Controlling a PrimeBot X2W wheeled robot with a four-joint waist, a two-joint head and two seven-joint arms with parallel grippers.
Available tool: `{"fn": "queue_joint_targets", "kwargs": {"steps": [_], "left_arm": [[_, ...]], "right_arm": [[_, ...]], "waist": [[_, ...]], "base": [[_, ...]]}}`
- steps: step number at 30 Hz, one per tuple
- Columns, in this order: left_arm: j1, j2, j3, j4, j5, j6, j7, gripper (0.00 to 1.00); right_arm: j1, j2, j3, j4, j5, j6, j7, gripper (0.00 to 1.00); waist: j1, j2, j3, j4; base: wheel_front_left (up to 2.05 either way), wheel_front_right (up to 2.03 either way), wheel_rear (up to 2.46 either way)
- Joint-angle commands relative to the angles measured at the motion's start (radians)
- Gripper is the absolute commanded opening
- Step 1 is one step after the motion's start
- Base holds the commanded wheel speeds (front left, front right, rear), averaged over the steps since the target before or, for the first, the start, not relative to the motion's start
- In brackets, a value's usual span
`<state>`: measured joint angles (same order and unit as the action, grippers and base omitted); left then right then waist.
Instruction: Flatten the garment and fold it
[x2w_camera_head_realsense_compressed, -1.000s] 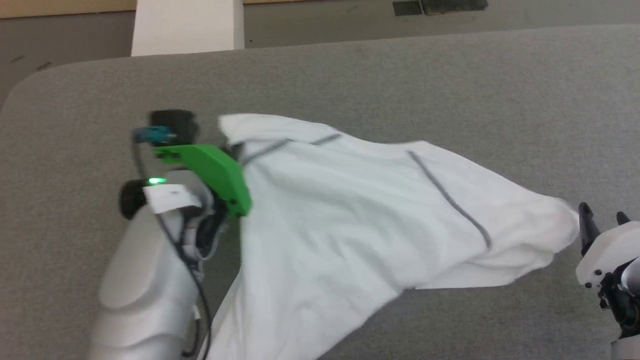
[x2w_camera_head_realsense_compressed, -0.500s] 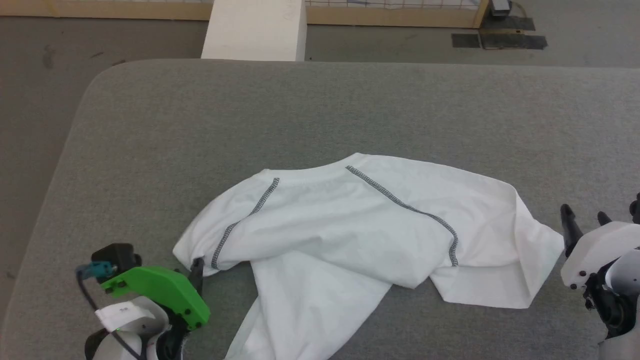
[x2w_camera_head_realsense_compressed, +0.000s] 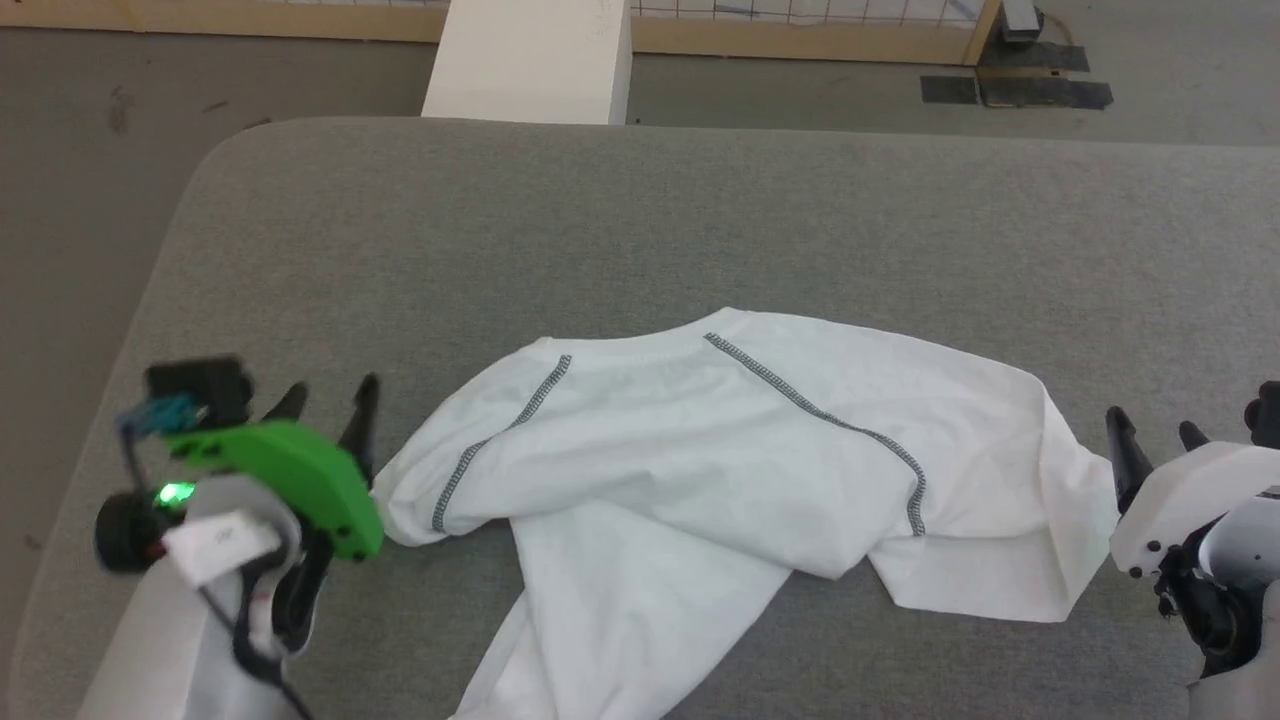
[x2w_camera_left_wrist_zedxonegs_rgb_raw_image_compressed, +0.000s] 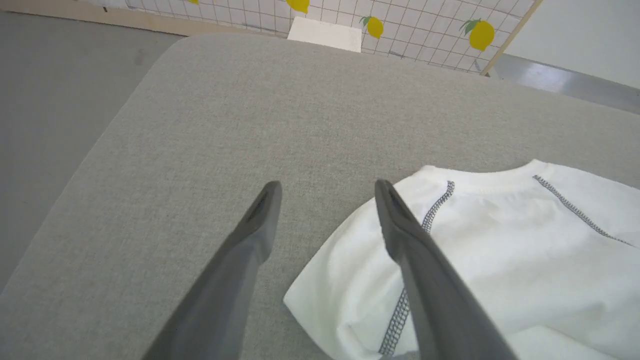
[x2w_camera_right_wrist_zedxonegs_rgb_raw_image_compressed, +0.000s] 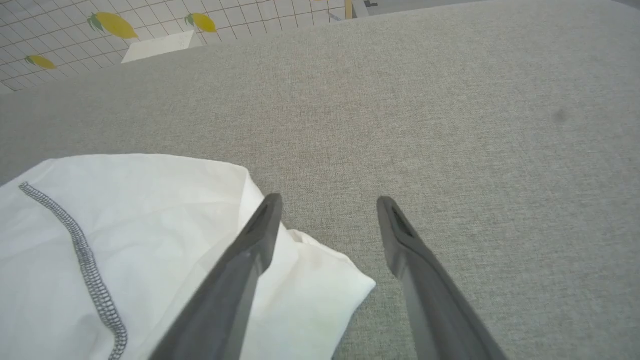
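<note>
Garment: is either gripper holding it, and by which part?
Nothing is held. The left gripper and right gripper both stand open, one at each end of the garment.

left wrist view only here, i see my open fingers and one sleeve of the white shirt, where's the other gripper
Observer: The right gripper is at the garment's opposite sleeve, jaws open, holding nothing.
Operator: is it touching the cloth
Observer: Cannot tell. In the right wrist view one finger crosses over that sleeve's corner and the other is over bare table.
Operator: shirt flat yet
Observer: No. In the head view the body is bunched along a diagonal fold and runs off the bottom of the picture.
</note>
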<state>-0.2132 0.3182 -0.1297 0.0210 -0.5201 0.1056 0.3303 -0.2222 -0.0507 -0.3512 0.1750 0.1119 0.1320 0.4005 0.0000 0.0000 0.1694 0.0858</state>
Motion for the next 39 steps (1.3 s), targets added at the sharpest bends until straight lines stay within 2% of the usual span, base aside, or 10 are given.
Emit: {"fn": "queue_joint_targets", "kwargs": {"steps": [1,7,12,17,18,19,20,29,34,39], "left_arm": [[-0.056,0.013,-0.032,0.026,0.021,-0.019,0.039,1.00],[-0.210,0.018,-0.155,0.191,0.055,-0.058,0.252,1.00],[-0.256,0.048,-0.191,0.313,0.085,-0.031,0.396,1.00],[-0.244,0.042,-0.196,0.354,0.075,-0.009,0.448,1.00],[-0.237,0.033,-0.191,0.359,0.061,-0.007,0.452,0.75],[-0.232,0.029,-0.191,0.361,0.054,-0.009,0.452,0.25],[-0.225,0.021,-0.186,0.360,0.040,-0.011,0.450,0.00],[-0.182,-0.024,-0.082,0.264,-0.030,0.006,0.236,0.00],[-0.124,-0.049,-0.039,0.136,-0.051,0.028,0.137,0.00],[-0.092,-0.066,-0.042,0.047,-0.054,0.039,0.115,0.00]], "right_arm": [[0.010,0.000,0.006,-0.006,0.007,-0.001,0.001,1.00],[0.003,0.000,0.010,-0.007,0.008,-0.001,0.003,1.00],[0.004,0.000,0.008,-0.014,0.013,-0.001,-0.001,1.00],[0.009,0.000,-0.002,-0.023,0.012,-0.001,-0.006,1.00],[0.010,0.000,-0.004,-0.023,0.013,-0.001,-0.007,1.00],[0.010,0.000,-0.004,-0.023,0.012,-0.001,-0.008,1.00],[0.008,0.000,-0.003,-0.024,0.012,-0.001,-0.007,1.00],[-0.060,-0.013,0.102,-0.063,-0.013,-0.001,0.023,1.00],[-0.167,-0.103,0.290,-0.044,-0.029,-0.001,0.171,1.00],[-0.292,-0.200,0.488,0.020,-0.027,-0.001,0.352,1.00]], "waist": [[0.0000,0.0000,0.014,-0.014],[0.0000,0.0000,0.047,-0.053],[0.0000,0.0000,0.076,-0.089],[0.0000,0.0000,0.094,-0.096],[0.0000,0.0000,0.097,-0.095],[0.0000,0.0000,0.099,-0.094],[0.0000,0.0000,0.102,-0.091],[0.0000,0.0000,0.108,-0.064],[0.0000,0.0000,0.117,-0.053],[0.0000,0.0000,0.141,-0.030]], "base": [[0.00,0.00,0.00],[0.00,0.00,0.00],[0.00,0.00,0.00],[0.00,0.00,0.00],[0.00,0.00,0.00],[0.00,0.00,0.00],[0.00,0.00,0.00],[0.00,0.00,0.00],[0.00,0.00,0.00],[0.00,0.00,0.00]]}}
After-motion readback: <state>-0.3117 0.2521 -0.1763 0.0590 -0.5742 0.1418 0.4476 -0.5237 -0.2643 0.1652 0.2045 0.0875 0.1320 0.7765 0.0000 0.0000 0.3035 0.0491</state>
